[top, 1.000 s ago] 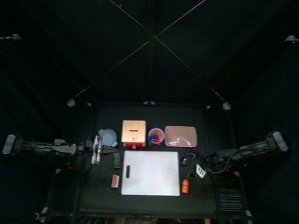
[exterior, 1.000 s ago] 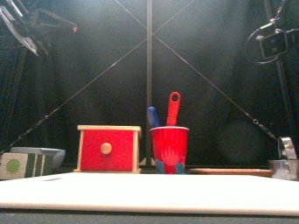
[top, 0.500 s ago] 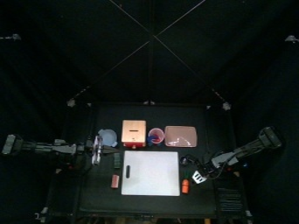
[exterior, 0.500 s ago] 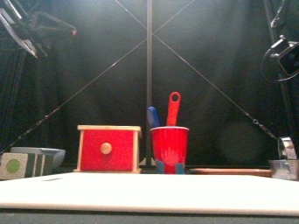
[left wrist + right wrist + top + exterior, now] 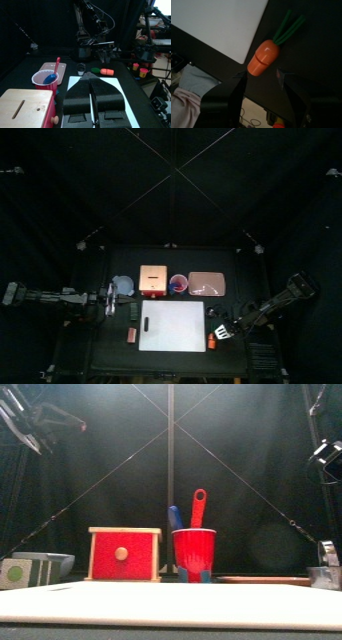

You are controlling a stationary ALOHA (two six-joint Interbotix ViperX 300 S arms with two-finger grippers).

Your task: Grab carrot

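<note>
The carrot (image 5: 264, 56) is a stubby orange piece with a green stem, lying on the black table right beside a corner of the white board (image 5: 218, 22). My right gripper (image 5: 261, 76) hangs close to it, open, its fingertips standing on either side of the carrot's thick end without touching it. In the top view that gripper (image 5: 223, 333) is just beside the carrot at the board's right front corner. From the left wrist view the carrot (image 5: 107, 71) shows far off under the right arm. My left gripper (image 5: 93, 81) rests shut at the board's left side, holding nothing.
Behind the board (image 5: 174, 325) stand a blue bowl (image 5: 123, 285), a wooden box (image 5: 154, 280), a red cup (image 5: 178, 282) with utensils and a pink plate (image 5: 206, 283). A reddish-brown piece (image 5: 131, 335) lies left of the board. The table's front edge is close to the carrot.
My right gripper has opened from shut and swung toward the table's front, close to the carrot's spot. The left arm has not moved.
</note>
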